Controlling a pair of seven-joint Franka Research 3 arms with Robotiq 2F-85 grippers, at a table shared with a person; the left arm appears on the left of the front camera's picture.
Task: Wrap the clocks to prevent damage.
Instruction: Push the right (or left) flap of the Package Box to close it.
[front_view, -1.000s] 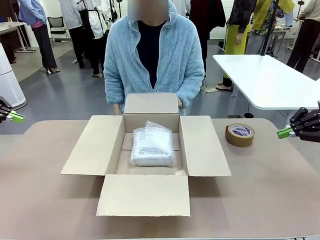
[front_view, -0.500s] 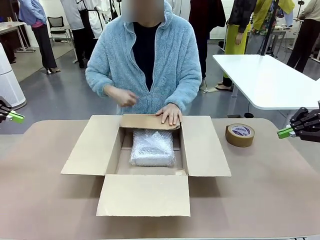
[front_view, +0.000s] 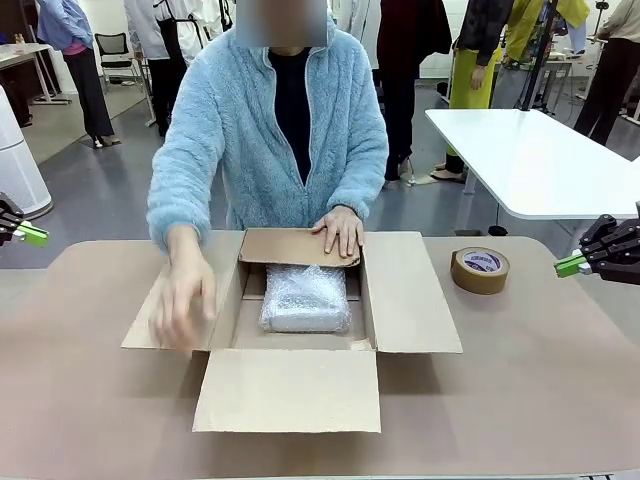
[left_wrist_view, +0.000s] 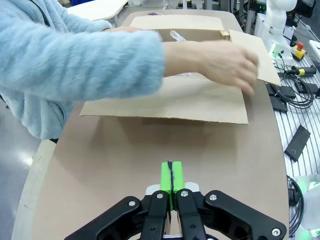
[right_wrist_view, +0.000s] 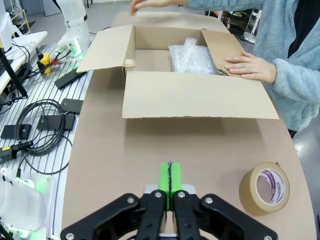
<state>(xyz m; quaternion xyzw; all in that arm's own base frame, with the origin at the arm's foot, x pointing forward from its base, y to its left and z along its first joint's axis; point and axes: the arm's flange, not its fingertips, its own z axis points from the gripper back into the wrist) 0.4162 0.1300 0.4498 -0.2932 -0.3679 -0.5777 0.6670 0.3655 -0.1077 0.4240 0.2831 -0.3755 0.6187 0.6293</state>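
The clocks show as one whitish bubble-wrap bundle lying inside the open cardboard box at the table's middle; the right wrist view shows the bundle against the box's far side. The person holds the far flap down with one hand and reaches the other hand over the left flap. My left gripper hangs shut at the far left edge, pads together. My right gripper stays shut at the far right, holding nothing.
A brown tape roll lies on the table right of the box, also near my right gripper. The box's near flap lies flat toward me. Cables and small devices sit off the table edge. A white table stands behind.
The person has pressed the far flap down over the box and swung the other arm out and down onto the left flap. Both grippers have stayed still.
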